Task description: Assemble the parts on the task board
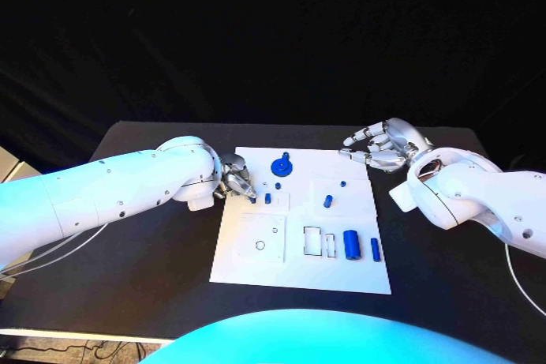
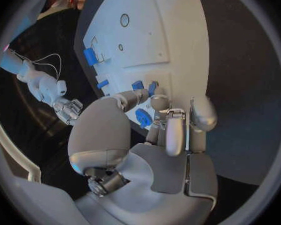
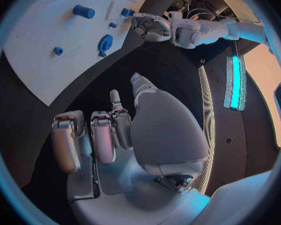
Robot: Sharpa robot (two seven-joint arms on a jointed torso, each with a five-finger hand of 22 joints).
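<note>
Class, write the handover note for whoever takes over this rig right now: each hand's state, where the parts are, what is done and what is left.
Left hand: at the task board's left edge, fingertips down by a small blue part; whether it grips anything cannot be told.
Right hand: off the board's far right corner, fingers curled, holding nothing.
Parts: blue disc near the far edge, another small part mid-board, two cylinders at the right.
Done: nothing plainly assembled.
Left: seat the parts.

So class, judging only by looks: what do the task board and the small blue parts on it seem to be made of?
The task board looks like matte white plastic or painted sheet: flat, even, with cleanly cut slots. The blue parts look like moulded or printed plastic: uniform colour, dull sheen. Neither can be confirmed by sight.
</note>
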